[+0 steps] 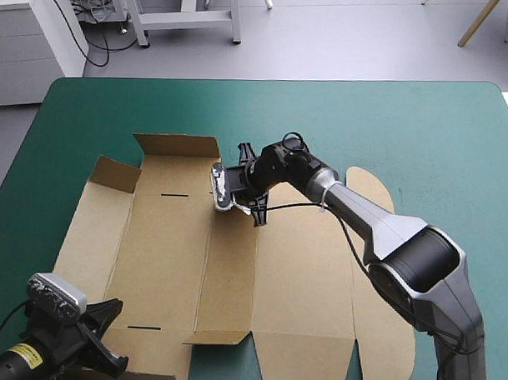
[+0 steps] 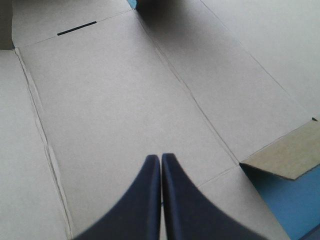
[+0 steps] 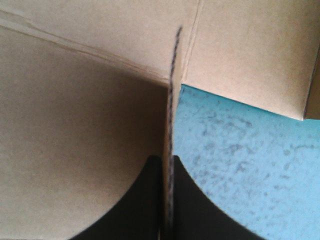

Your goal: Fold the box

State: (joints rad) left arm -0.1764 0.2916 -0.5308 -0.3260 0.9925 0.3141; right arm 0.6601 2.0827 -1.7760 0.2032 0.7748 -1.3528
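The brown box (image 1: 301,275) lies as a cut sheet on the teal-green cover, mostly flat. A far flap (image 1: 176,146) and a small far-left flap (image 1: 114,173) stand raised. My right gripper (image 1: 249,202) is at the sheet's far edge, near the middle. In the right wrist view its black fingers (image 3: 150,200) pinch an upright flap (image 3: 172,100) seen edge-on, so my right gripper (image 3: 169,162) is shut on the box. My left gripper (image 1: 111,335) hovers at the near-left corner. In the left wrist view my left gripper (image 2: 161,159) is shut with nothing in it, over a flat panel (image 2: 125,100) with a slot (image 2: 76,28).
A small flap (image 1: 220,337) at the sheet's near edge is slightly lifted, also seen beside the left gripper (image 2: 285,160). Bare teal-green cover (image 1: 423,129) stretches along the far and right sides. A white cabinet (image 1: 30,32) stands beyond the far-left corner.
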